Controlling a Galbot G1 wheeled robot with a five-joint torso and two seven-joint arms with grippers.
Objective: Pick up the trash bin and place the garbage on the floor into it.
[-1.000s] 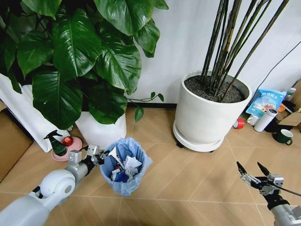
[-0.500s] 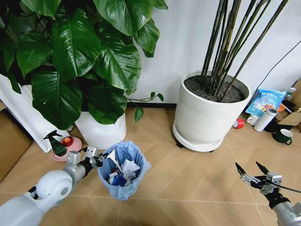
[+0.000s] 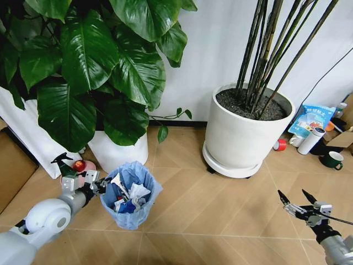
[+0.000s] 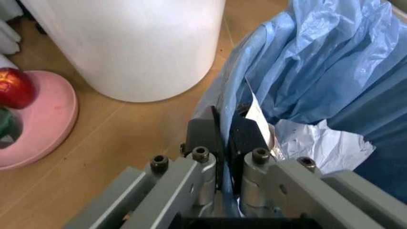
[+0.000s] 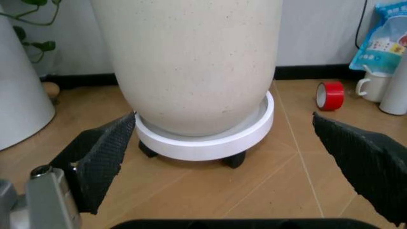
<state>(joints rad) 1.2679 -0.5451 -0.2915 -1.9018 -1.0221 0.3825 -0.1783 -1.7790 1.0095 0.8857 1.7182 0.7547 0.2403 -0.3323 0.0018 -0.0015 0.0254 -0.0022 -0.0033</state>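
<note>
Bin [image 3: 130, 194], full of garbage [image 3: 128, 197], has shifted left, pinched by left gripper [image 3: 98, 186]; right gripper [image 3: 298, 201] fingers apart, idle.

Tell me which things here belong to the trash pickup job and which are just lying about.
Job:
- trash bin, left hand shut on its rim
- garbage inside it
- floor
- right hand, open, waiting

Lying about:
- spray bottle on pink dish
- white plant pot
- red tape roll
- green mug
</note>
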